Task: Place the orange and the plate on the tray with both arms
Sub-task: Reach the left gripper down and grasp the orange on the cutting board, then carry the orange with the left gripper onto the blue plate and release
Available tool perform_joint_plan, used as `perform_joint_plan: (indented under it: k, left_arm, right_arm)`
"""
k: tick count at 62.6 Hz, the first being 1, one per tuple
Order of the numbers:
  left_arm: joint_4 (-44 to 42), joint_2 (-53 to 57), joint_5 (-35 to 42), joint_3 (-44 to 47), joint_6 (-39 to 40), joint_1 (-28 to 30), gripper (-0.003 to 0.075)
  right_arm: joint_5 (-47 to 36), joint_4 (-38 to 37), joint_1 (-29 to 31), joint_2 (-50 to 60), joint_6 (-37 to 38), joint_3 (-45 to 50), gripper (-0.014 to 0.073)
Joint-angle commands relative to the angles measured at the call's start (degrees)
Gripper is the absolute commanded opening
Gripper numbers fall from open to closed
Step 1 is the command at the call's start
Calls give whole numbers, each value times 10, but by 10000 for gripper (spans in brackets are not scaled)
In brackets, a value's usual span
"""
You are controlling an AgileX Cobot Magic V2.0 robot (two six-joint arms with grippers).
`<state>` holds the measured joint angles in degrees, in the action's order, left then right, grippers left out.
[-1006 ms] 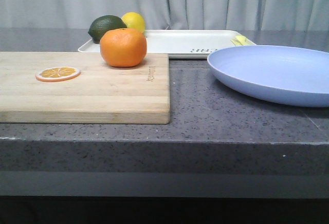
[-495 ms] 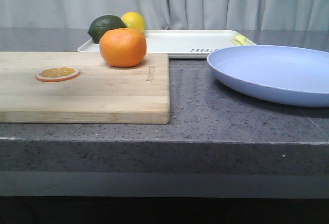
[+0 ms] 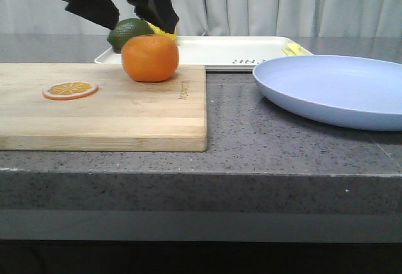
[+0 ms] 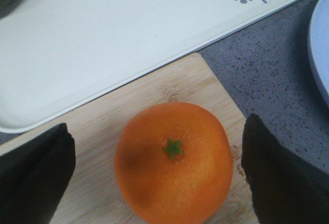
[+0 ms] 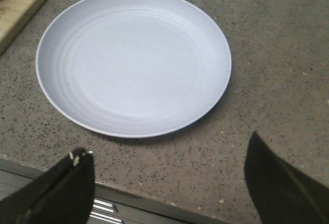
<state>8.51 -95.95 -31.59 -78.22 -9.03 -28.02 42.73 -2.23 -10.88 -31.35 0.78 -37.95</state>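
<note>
Front view: the left pincer (image 3: 133, 11) hangs spread wide just above the orange (image 3: 150, 58), which sits on the board (image 3: 113, 107) before the tray (image 3: 226, 52); the plate (image 3: 333, 88) lies on the bench (image 3: 239, 154).

Left wrist view: fingers (image 4: 36, 175) flank the orange, apart from it.

Right wrist view: the right pincer (image 5: 169, 188) gapes, holding nothing, near the plate.

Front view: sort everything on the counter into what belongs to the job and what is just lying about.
Belongs to the job:
orange, on the cutting board
plate, on the counter
tray, behind both
left gripper, open above the orange
right gripper, open near the plate

Just lying about:
cutting board
orange slice
lime
lemon, mostly hidden
</note>
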Motion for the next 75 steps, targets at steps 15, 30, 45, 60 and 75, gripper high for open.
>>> perform_joint_plan:
  k: [15,30,45,60,75]
  left_arm:
    - [-1,-28,20,-45,-1,-18,642]
    - [-2,-36,23,-45,-1,-20,642]
    - [-5,-36,0,-45,-1,-20,554]
    - [-3,-35,-7,-46,-1,-20,415]
    - [1,-33,-53,-114,-1,-55,415]
  right_arm:
    - [-37,-6,-2,-7,-4,-17,604]
    - [-37,-6,-2,-7,-4,-17,604]
    - [-37,-6,-2,-7,-4,-17,604]
    - [-37,-6,-2,-7,-4,-17,604]
    - [-39,-6,-2,-7,-4,-17,604]
